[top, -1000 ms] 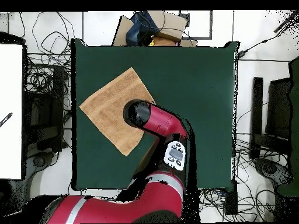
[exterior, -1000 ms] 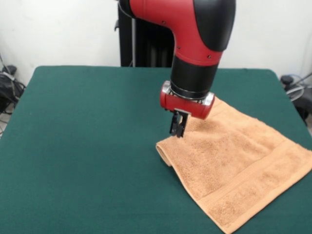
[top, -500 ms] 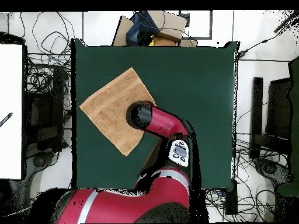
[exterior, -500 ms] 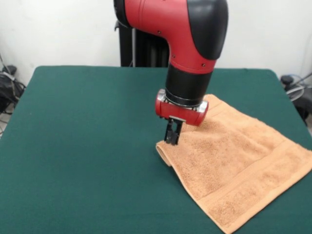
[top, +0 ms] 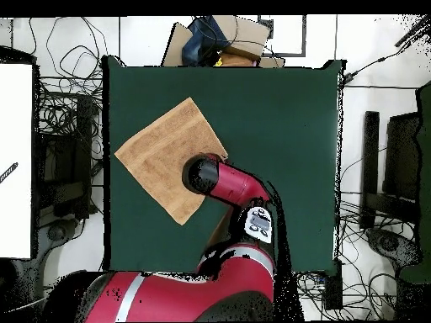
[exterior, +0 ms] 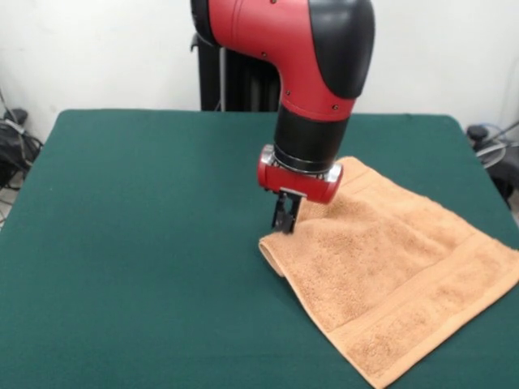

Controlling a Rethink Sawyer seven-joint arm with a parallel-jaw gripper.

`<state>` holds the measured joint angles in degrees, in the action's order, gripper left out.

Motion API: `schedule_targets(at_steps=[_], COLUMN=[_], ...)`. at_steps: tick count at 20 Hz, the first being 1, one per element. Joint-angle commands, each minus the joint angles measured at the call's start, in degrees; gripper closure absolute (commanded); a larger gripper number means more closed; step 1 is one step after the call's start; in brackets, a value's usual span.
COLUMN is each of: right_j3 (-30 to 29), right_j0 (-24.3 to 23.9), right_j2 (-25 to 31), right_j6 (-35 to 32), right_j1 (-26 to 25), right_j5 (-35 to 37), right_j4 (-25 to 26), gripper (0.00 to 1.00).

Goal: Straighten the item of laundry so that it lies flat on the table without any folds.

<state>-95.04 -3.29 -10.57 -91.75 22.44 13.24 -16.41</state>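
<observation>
The light orange-tan towel (exterior: 389, 275) lies on the right part of the dark green table (exterior: 146, 243) in the front view, turned like a diamond. Its left corner (exterior: 272, 250) is rolled under into a thick fold. My gripper (exterior: 284, 220) hangs straight down from the red and black arm, with its tips just above that folded corner. Its jaws stand close together with nothing between them. In the overhead view the towel (top: 160, 151) lies at the table's (top: 278, 126) left side, and the arm's wrist (top: 202, 175) covers the gripper.
The towel's right corner (exterior: 511, 263) reaches the table's right edge in the front view. Cables (exterior: 16, 142) and gear lie off the table's sides. A cardboard box (top: 215, 42) stands beyond the table's top edge in the overhead view.
The gripper has moved a little to the left in the front view, still over the towel's folded left corner. The towel has not moved.
</observation>
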Motion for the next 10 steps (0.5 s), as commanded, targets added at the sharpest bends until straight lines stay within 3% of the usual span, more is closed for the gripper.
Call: schedule_targets(at_steps=[1,10], right_j3=[-4.51,-5.67], right_j0=[-0.49,-1.48], right_j2=[6.75,7.90], right_j6=[-9.80,-9.64], right_j1=[-0.80,-0.53], right_j5=[-3.05,-5.76], right_j4=[1.79,2.49], gripper=[1.00,1.00])
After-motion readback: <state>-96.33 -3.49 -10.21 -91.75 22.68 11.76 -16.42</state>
